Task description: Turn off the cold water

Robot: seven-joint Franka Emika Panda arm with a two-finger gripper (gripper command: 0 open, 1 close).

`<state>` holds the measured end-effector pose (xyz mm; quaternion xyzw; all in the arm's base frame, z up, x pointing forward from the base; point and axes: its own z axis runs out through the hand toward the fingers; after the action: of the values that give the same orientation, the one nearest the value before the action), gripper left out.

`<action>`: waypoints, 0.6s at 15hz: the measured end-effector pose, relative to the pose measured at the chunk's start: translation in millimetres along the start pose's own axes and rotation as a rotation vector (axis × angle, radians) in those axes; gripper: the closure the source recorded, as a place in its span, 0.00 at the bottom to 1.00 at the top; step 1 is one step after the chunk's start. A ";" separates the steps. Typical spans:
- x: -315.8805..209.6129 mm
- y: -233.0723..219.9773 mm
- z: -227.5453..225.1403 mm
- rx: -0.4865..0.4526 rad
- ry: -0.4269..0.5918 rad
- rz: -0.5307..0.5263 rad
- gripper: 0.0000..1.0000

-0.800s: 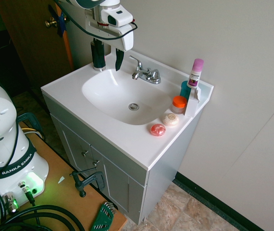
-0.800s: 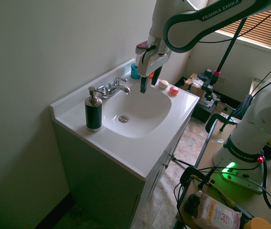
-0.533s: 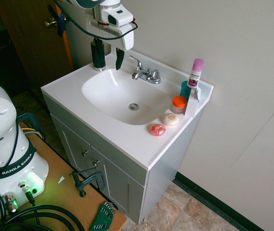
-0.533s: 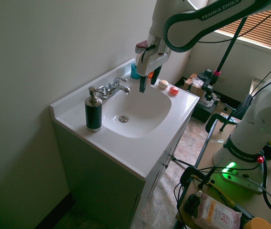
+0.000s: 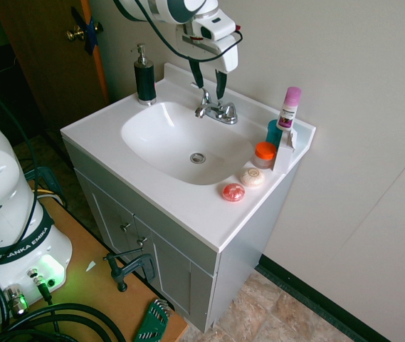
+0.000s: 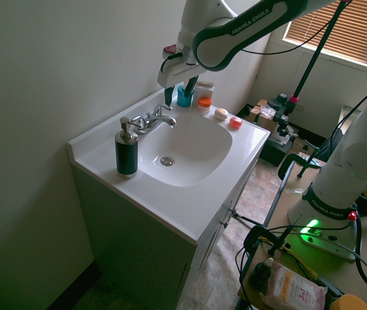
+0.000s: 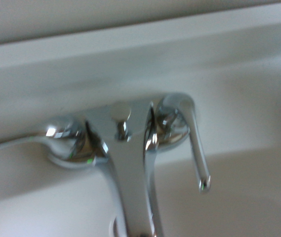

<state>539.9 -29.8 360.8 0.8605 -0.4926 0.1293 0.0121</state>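
The gripper [image 5: 208, 80] hangs with its fingers spread apart and nothing between them, just above the chrome faucet [image 5: 215, 110] in the upper middle of the first exterior view. The cold water lever [image 7: 189, 133], right of the spout [image 7: 130, 182] in the wrist view, points forward toward the basin [image 5: 159, 146] and is untouched. No stream shows. The approach looks nearly done; reaching and turning that lever remain.
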 end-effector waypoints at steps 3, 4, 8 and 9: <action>18.6 -11.7 30.6 -0.028 0.036 0.017 0.00; 21.7 -13.4 40.6 -0.038 0.036 0.018 0.00; 27.6 -8.7 71.0 -0.075 0.036 0.018 0.00; 31.4 -4.6 75.1 -0.085 0.039 0.023 0.00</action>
<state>574.7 -65.2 296.0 0.8508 -0.5072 0.1250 0.0567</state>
